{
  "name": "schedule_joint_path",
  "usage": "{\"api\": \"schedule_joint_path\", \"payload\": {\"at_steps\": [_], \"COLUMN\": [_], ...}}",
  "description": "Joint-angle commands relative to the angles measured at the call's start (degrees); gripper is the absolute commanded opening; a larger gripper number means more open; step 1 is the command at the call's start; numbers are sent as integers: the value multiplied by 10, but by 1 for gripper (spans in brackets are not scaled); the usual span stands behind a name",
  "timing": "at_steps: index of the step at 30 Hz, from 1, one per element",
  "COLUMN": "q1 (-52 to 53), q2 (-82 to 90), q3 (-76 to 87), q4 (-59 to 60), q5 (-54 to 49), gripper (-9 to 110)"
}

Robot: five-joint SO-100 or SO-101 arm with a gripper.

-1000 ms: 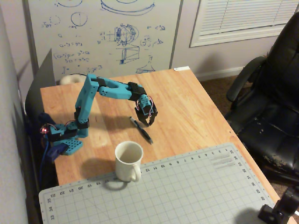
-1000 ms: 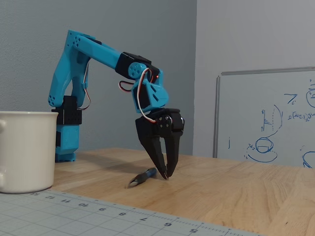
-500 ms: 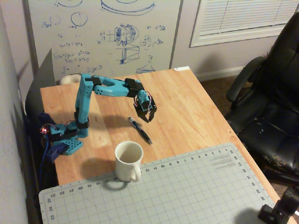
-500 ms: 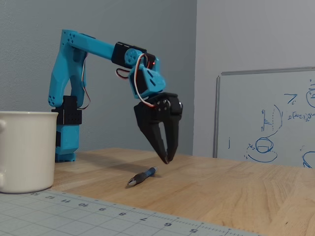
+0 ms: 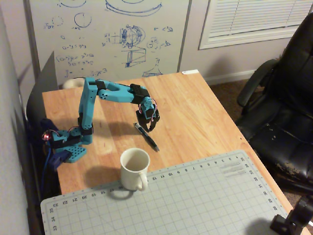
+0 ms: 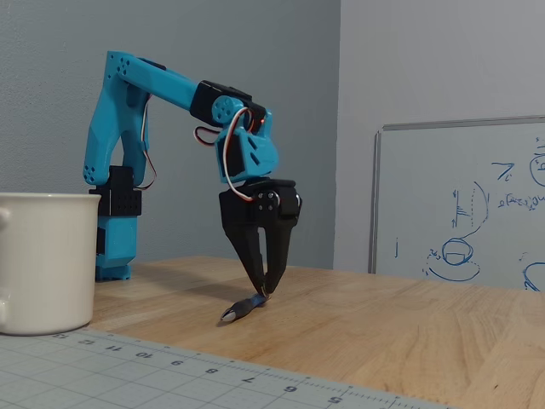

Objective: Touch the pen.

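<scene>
The slim dark ballpoint pen (image 5: 147, 136) lies flat on the light wooden surface (image 5: 195, 117), running diagonally between the blue arm's black pincer (image 5: 149, 128) and the white ceramic mug (image 5: 134, 169), which stands at the edge of the grey gridded cutting mat (image 5: 195, 200). In the fixed view the pincer (image 6: 264, 294) points straight down with its tips at the far, blue-banded end of the pen (image 6: 241, 308), and they appear to meet it. The fingers are nearly closed, only a narrow slit between them, and they grip nothing. The touch looks made, or all but made; I cannot tell for sure whether the tips truly rest on the barrel, so at most a slight lowering is left. Half a second earlier the pincer hung clear above the pen and further to the right in the fixed view; it has since swung back and dropped onto the pen's end, while the pen and mug have not moved.
</scene>
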Motion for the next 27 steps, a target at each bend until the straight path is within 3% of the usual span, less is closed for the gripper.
{"api": "schedule_joint_path", "payload": {"at_steps": [1, 27], "q1": [4, 3], "q2": [60, 87], "q3": [-6, -4], "q4": [3, 47], "q5": [4, 4], "gripper": [1, 1]}}
